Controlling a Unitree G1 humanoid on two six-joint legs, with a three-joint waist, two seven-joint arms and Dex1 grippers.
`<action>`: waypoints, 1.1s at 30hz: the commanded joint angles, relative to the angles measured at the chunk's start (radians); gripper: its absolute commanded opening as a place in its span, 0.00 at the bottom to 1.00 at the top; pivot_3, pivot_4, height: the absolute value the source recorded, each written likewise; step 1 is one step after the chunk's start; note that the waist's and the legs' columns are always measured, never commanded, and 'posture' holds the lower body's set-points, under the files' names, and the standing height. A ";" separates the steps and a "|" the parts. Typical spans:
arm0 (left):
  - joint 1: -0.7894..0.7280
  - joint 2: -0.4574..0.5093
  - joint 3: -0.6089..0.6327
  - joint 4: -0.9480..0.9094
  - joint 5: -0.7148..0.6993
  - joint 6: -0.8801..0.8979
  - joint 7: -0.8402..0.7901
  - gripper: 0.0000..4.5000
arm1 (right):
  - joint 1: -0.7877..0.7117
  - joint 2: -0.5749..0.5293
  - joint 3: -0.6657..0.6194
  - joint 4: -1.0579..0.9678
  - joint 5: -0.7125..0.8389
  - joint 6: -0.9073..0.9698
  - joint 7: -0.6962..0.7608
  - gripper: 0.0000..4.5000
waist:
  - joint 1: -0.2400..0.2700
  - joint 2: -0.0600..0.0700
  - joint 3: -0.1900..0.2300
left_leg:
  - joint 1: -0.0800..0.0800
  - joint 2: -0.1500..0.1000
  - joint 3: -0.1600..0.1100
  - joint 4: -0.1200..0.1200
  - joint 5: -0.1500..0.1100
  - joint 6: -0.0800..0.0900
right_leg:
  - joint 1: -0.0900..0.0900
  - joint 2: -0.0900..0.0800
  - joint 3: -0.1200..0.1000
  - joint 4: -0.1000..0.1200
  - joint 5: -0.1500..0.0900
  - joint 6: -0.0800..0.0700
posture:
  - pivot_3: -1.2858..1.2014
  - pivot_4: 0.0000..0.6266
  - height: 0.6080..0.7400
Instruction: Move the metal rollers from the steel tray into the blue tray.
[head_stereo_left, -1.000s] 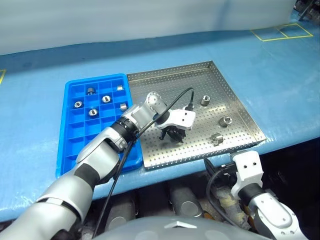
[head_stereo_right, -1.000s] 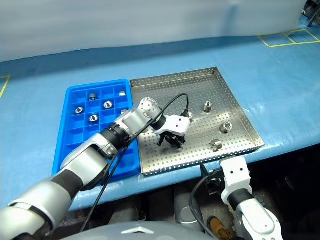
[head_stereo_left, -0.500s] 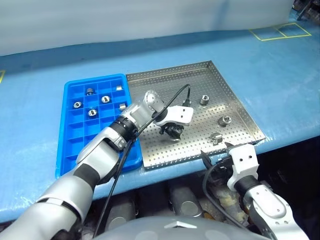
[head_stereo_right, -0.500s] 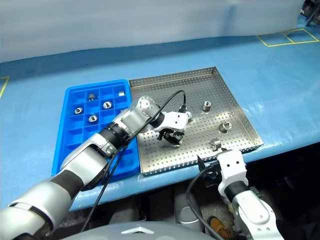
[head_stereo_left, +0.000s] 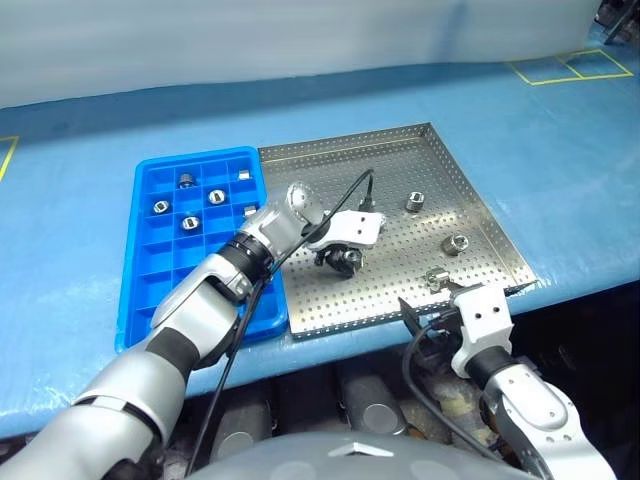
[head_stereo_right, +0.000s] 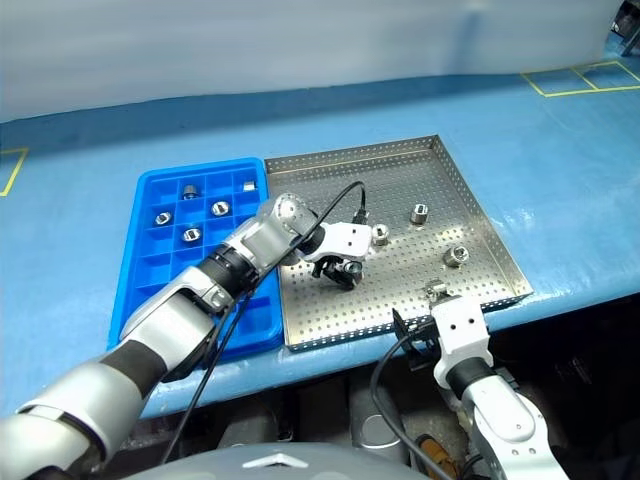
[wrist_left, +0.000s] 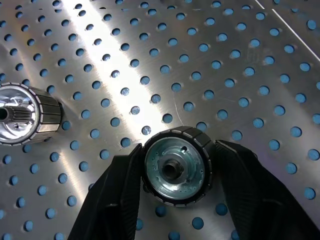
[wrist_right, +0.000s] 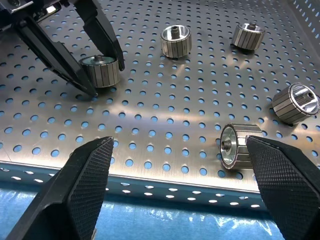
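The steel tray (head_stereo_left: 330, 160) lies on the blue table with several loose metal rollers (head_stereo_left: 412, 202) on its right half. My left gripper (head_stereo_left: 345, 260) reaches down into the middle of the tray. Its black fingers (wrist_left: 117, 185) press both sides of one upright roller (wrist_left: 176, 166), which rests on the perforated metal. Another roller (wrist_left: 25, 114) lies close beside it. The blue tray (head_stereo_left: 160, 290) sits against the steel tray's left rim and holds several rollers (head_stereo_left: 216, 196) in its far compartments. My right gripper (wrist_right: 179, 142) stands open at the steel tray's near rim, and a roller (wrist_right: 237, 147) lies just ahead of it.
A blue cover spreads over the table (head_stereo_left: 560, 170), which ends in a near edge just in front of both trays. Yellow tape squares (head_stereo_left: 565, 65) mark the far right corner. A black cable (head_stereo_left: 250, 300) runs along my left arm.
My left gripper went from shut to spread and then closed around a roller in the middle of the steel tray. The right gripper stays open near the rim.
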 joint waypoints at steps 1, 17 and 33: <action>-0.003 -0.005 -0.011 0.009 0.012 -0.010 -0.021 0.42 | 0.008 0.003 0.000 -0.018 -0.007 -0.015 -0.008 1.00 | 0.000 0.000 0.000 | 0.000 0.000 0.000 0.000 0.000 0.000 | 0.000 0.000 0.000 0.000 0.000 0.000 | 0.40 0.24 1.00; 0.161 0.250 0.439 -0.605 -0.241 0.306 0.180 0.42 | -0.365 0.053 0.202 -0.002 0.033 0.087 0.004 1.00 | 0.012 0.005 -0.001 | 0.003 0.002 0.000 0.001 0.000 0.000 | 0.000 0.001 0.000 0.003 0.000 0.000 | 0.47 0.24 1.00; 0.712 0.448 0.692 -1.181 -0.151 0.814 0.635 0.42 | -0.794 0.120 0.455 0.319 0.048 0.072 0.155 1.00 | 0.198 0.001 0.001 | -0.001 -0.002 -0.006 0.001 0.000 -0.002 | -0.001 -0.001 -0.004 0.001 0.004 -0.007 | 0.57 0.24 1.00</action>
